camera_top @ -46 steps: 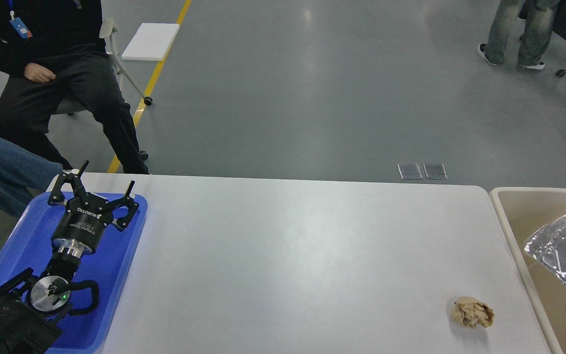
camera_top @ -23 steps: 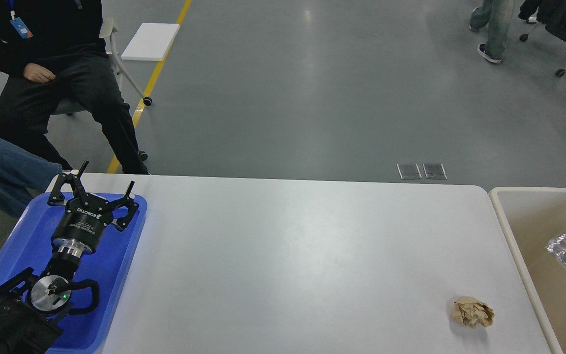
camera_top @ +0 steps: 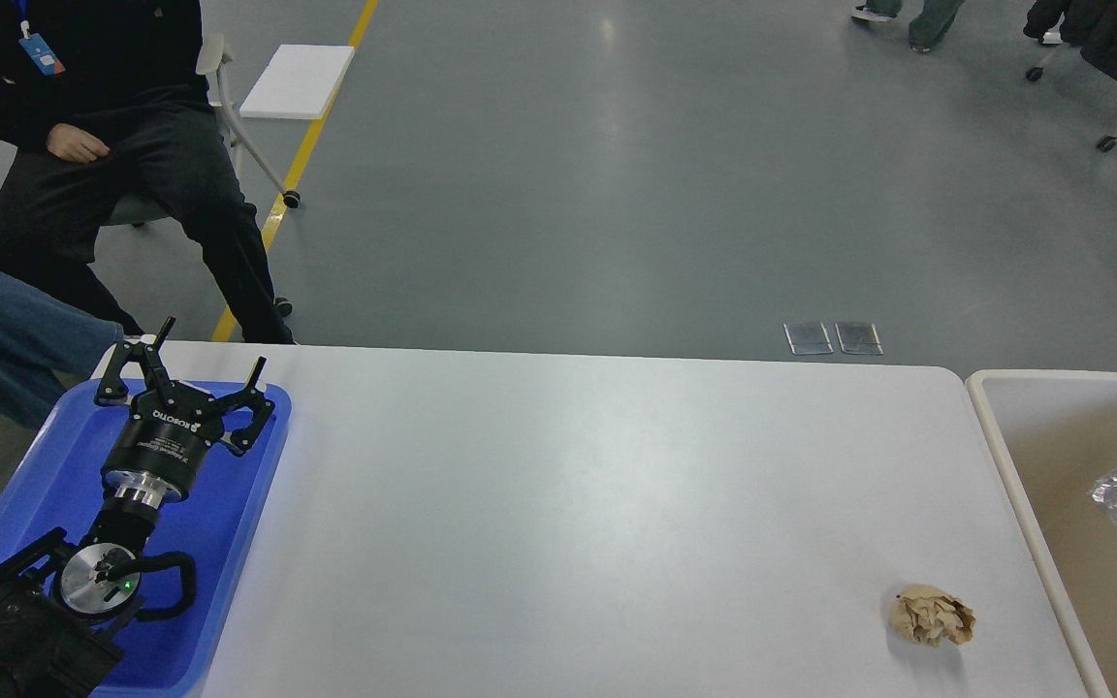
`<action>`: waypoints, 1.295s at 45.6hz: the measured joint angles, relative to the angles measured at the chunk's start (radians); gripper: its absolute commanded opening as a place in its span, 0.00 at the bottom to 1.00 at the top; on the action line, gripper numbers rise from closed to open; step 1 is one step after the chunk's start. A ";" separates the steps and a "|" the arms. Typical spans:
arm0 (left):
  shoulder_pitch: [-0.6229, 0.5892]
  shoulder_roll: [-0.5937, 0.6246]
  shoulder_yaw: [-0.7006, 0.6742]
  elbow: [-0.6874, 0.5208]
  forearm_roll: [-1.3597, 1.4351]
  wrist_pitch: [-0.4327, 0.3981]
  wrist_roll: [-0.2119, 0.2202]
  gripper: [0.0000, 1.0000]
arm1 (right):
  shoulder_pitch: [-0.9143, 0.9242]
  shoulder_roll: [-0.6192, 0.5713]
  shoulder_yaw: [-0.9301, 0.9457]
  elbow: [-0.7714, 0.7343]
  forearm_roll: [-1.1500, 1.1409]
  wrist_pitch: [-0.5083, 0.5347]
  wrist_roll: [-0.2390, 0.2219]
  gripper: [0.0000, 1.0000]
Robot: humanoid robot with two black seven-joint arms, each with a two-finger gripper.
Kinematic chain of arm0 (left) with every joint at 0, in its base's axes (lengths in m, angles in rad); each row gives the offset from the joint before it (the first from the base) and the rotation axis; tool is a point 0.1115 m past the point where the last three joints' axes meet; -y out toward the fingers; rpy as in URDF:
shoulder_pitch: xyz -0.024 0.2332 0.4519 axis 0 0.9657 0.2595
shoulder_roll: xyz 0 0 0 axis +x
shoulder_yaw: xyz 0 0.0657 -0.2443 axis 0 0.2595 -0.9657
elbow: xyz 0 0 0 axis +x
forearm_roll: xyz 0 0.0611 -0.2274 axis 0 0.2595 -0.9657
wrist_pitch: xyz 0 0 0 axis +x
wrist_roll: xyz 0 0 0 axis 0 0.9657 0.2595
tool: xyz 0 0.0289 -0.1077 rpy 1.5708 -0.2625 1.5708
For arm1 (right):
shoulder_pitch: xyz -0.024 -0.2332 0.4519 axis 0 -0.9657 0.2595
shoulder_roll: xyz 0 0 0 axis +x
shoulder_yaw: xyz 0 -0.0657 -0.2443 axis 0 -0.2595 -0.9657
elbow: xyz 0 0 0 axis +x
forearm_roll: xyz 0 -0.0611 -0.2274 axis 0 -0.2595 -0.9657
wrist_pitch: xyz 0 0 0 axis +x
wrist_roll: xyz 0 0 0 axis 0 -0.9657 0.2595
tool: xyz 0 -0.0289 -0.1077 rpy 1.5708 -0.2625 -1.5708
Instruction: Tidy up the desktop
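Running lengthwise left to right, the desktop [camera_top: 568,504] lies beside the left pincer [camera_top: 205,373], spread wide, empty.

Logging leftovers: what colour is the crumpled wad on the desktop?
Light brown wad, head view.

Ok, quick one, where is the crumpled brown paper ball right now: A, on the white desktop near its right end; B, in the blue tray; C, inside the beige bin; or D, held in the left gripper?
A: the paper ball lies on the desktop near its right end, apart from the bin, while the left gripper hangs open and empty over the blue tray.
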State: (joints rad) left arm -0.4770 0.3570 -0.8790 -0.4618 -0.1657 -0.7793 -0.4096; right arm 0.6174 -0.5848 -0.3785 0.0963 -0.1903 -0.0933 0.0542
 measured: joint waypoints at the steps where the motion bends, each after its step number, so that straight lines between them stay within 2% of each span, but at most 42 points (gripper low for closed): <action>1: 0.000 0.000 0.000 0.000 0.000 0.000 0.000 0.99 | 0.000 0.000 0.000 0.000 0.000 0.000 0.000 0.00; 3: 0.000 0.000 0.000 0.000 0.000 0.000 0.000 0.99 | -0.001 0.001 0.000 -0.001 0.000 -0.001 0.000 0.00; 4: 0.000 0.000 0.000 0.000 0.000 0.000 0.000 0.99 | -0.001 0.001 0.000 -0.001 0.000 -0.001 0.000 0.08; 5: 0.000 0.000 0.000 0.000 0.000 0.000 0.000 0.99 | -0.001 0.001 0.000 -0.001 0.000 -0.001 0.000 0.25; 6: 0.000 0.000 0.000 0.000 0.000 0.000 0.000 0.99 | -0.001 0.001 0.000 -0.001 0.000 -0.002 0.000 0.50; 7: 0.000 0.000 0.000 0.000 0.000 0.000 0.000 0.99 | -0.001 0.002 0.000 -0.002 0.000 -0.002 0.001 0.63; 8: 0.000 0.000 0.000 0.000 0.000 0.000 0.000 0.99 | -0.001 0.002 0.000 -0.002 0.000 -0.003 0.001 0.71; 12: 0.000 0.000 0.000 0.000 0.000 0.000 0.000 0.99 | 0.004 0.006 0.001 -0.002 0.000 -0.007 0.001 0.91; 14: -0.001 0.000 0.000 0.000 0.000 0.000 0.000 0.99 | 0.007 0.007 0.001 -0.004 0.000 -0.013 0.001 0.97; 42: -0.002 0.000 0.000 0.000 0.000 0.000 0.001 0.99 | 0.049 0.032 -0.004 0.009 -0.009 -0.031 0.002 0.99; 48: -0.002 0.000 0.000 0.000 0.000 0.000 0.002 0.99 | 0.094 0.022 -0.014 0.023 -0.021 0.005 0.001 0.99; 59: -0.002 -0.001 0.000 0.000 0.000 0.000 0.002 0.99 | 0.219 -0.021 -0.052 0.080 -0.086 0.136 0.000 1.00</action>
State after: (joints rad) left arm -0.4787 0.3560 -0.8790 -0.4616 -0.1657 -0.7793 -0.4080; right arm 0.8359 -0.6056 -0.4309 0.1766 -0.2759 0.0431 0.0547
